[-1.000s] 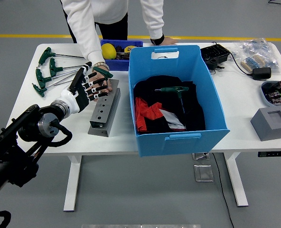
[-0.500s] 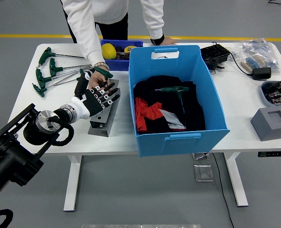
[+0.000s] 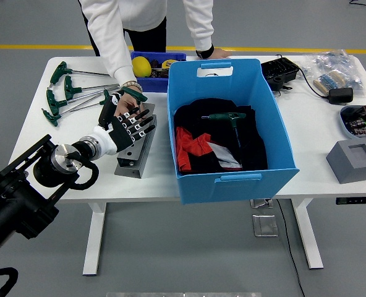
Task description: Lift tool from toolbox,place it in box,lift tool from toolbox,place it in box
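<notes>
The scene is brightly and evenly lit from overhead, with diffuse light and no harsh highlights. The white table (image 3: 306,133) reads clean without blown-out glare. Shadows are soft: a faint one lies under the table on the grey floor (image 3: 189,260), and the blue box (image 3: 232,179) is shaded inside along its walls, where the dark cloth (image 3: 257,148) loses detail. Focus is sharp across the whole view, with no motion blur. Straight table edges bow slightly toward the corners, a mild wide-angle distortion.
</notes>
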{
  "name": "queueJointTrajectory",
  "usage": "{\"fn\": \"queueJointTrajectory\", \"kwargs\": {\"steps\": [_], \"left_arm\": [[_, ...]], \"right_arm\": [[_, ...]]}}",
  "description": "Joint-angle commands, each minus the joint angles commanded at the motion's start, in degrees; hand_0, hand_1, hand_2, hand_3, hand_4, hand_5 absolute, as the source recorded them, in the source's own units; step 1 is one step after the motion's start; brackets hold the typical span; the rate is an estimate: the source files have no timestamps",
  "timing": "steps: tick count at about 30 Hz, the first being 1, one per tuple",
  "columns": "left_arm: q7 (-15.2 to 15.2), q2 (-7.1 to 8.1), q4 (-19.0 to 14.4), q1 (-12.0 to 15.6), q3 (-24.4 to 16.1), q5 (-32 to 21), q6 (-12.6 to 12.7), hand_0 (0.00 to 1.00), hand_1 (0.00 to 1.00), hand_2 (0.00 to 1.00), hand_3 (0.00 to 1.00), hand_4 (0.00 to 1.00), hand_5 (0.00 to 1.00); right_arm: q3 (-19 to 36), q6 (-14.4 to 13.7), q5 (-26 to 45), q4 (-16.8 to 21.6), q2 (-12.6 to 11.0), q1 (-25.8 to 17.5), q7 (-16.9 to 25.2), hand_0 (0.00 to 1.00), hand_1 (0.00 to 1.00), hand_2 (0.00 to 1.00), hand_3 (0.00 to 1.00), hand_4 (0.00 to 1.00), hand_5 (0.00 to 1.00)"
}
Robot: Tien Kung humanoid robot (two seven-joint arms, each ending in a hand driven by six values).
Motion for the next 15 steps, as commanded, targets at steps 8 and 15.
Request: {"fn": "queueJointTrajectory", "kwargs": {"steps": [8,15], "left_arm": [[-0.83,-0.26,2.46,-1.90,1.23,-0.42,-1.19,0.535,0.636,0.766,0.976,0.795,0.876],[-1.38,-0.97,4.90,-3.45,1.57,0.24,-2.11,0.534,0.636,0.764,0.969,0.804,0.886]], "right_arm": [[-0.29,0.00,0.33,0.00,-0.05,0.39,0.09,0.648,0.640,0.730,0.570,0.831,0.656],[-0.59,-0.04,0.84,0.00,-0.10,0.63,0.22,0.648,0.640,0.730,0.570,0.831,0.657]]}}
